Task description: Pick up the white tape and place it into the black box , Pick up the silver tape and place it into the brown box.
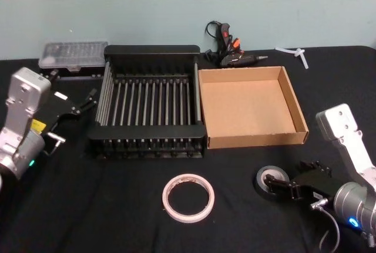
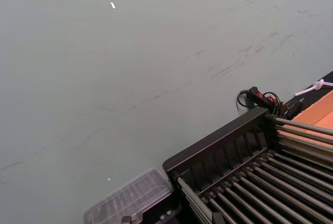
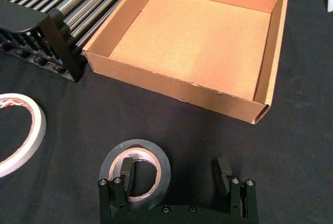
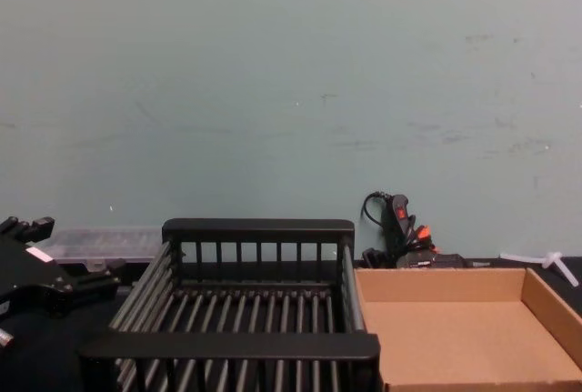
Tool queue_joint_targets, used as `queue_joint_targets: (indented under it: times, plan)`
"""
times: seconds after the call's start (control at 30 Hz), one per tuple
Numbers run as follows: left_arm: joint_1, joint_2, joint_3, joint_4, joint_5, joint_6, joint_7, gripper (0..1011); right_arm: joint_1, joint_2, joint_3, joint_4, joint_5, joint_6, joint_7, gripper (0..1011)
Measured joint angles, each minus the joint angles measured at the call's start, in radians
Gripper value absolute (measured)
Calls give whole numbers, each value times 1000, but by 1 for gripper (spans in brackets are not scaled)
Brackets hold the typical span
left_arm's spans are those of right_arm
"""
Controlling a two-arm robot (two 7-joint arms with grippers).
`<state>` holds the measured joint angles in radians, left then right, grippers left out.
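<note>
While right gripper (image 3: 177, 174) sits wide at lower frame, one finger in silver tape (image 3: 136, 168) core; I'd risk nudging roll. Left gripper (image 1: 88, 99): can't tell.

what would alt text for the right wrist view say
The right gripper, its jaws open, sits low over a black table with one jaw inside the core of the silver tape, which lies flat. Beyond stands the empty brown box, with the black box beside it and part of the white tape at the frame's edge.
</note>
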<state>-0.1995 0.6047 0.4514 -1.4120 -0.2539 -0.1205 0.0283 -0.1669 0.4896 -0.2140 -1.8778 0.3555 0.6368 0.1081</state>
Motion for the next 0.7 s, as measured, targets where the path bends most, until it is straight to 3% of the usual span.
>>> queue_joint_targets:
  times: [0.43,0.7]
  plan:
    - [0,0,0,0,0,0,0,1001,0,1,0,0,-1,-1,0,997]
    - [0,0,0,0,0,0,0,1001,0,1,0,-1,0,-2,-1,798]
